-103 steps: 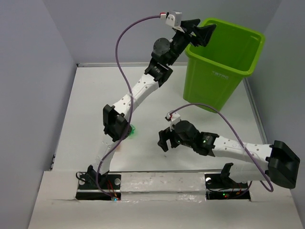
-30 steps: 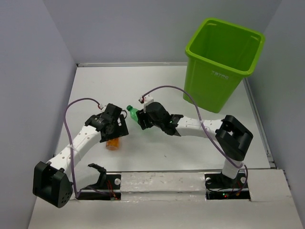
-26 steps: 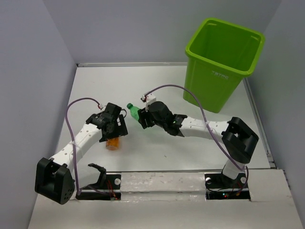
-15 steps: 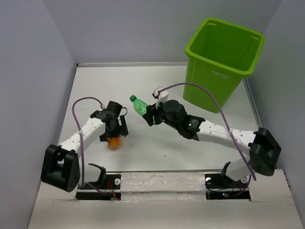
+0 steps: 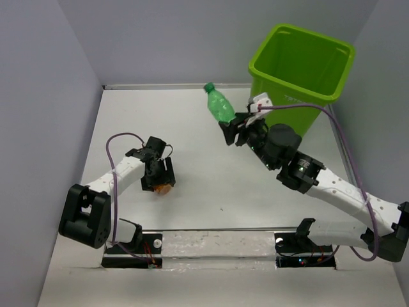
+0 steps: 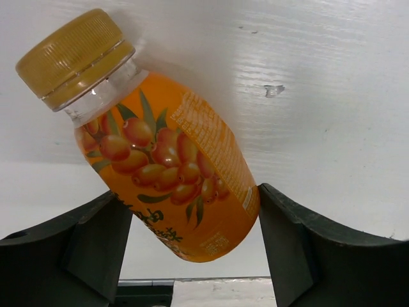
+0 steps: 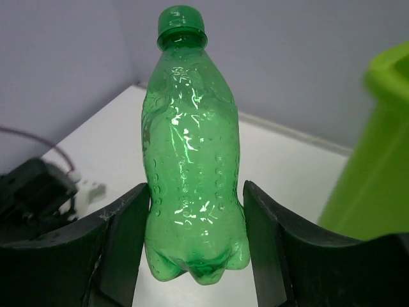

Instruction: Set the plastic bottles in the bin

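While the right gripper (image 7: 195,192) clamped the green bottle (image 7: 192,128) low on its thin, surely crushable body, aloft beside the bin (image 5: 307,32), the left gripper (image 6: 190,198) pinched the seemingly stiffer orange bottle's (image 6: 160,147) base on the table (image 5: 211,185).

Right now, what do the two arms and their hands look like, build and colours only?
The left arm and right arm share white link shells and bulky black joints. A purple cable loops along each. The left hand and right hand are black, with broad matte wedge-shaped fingers.
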Robot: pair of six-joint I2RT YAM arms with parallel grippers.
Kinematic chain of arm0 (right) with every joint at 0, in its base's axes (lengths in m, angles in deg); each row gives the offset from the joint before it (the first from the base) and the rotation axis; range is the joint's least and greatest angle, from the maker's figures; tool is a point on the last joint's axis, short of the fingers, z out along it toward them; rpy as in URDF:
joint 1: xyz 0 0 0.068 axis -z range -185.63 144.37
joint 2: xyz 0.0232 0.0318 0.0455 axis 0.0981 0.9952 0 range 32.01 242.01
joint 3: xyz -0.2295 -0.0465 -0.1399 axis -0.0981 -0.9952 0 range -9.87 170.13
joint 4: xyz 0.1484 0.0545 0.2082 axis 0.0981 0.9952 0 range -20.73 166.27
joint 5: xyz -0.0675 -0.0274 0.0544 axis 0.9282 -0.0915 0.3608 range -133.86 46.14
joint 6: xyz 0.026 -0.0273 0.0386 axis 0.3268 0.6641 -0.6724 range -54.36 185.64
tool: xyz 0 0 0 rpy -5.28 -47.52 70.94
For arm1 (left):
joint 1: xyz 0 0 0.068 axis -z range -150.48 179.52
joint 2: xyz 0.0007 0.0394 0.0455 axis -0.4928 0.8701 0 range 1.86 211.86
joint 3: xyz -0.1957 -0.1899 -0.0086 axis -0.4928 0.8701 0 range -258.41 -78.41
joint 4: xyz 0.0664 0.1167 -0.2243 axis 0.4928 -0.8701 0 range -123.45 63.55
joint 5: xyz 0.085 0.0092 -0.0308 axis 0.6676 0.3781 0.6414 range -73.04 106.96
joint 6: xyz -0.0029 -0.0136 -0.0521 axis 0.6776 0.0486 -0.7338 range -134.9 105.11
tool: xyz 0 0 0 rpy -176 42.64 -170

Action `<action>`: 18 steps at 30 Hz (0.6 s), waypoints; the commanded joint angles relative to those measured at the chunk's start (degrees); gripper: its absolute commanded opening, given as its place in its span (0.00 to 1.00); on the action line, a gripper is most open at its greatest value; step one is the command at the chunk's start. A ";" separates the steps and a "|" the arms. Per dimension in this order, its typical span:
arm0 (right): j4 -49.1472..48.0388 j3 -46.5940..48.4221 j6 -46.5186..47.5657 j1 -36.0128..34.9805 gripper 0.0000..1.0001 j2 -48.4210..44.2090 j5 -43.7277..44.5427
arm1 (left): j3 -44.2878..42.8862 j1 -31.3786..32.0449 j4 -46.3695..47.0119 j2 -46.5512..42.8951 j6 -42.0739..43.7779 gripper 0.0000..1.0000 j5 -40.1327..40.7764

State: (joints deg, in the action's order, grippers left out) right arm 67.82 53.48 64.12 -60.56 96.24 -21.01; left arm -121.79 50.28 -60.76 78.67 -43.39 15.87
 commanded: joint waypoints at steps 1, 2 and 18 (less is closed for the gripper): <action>2.84 12.92 12.77 12.95 0.25 -2.26 10.48 | -0.13 -0.19 3.01 -0.70 1.60 0.50 -4.19; 3.82 14.50 13.03 13.01 0.25 -2.09 10.46 | -0.30 -0.19 3.19 -1.31 1.60 0.48 -4.37; 18.24 34.20 1.87 47.73 0.98 14.61 -9.22 | -9.96 4.55 8.80 -14.32 -1.04 0.33 -10.51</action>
State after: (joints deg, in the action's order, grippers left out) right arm 81.87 83.58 69.39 -13.53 111.82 -25.43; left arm -124.80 51.76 -56.36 68.05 -43.71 9.54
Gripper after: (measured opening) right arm 0.906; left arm 0.811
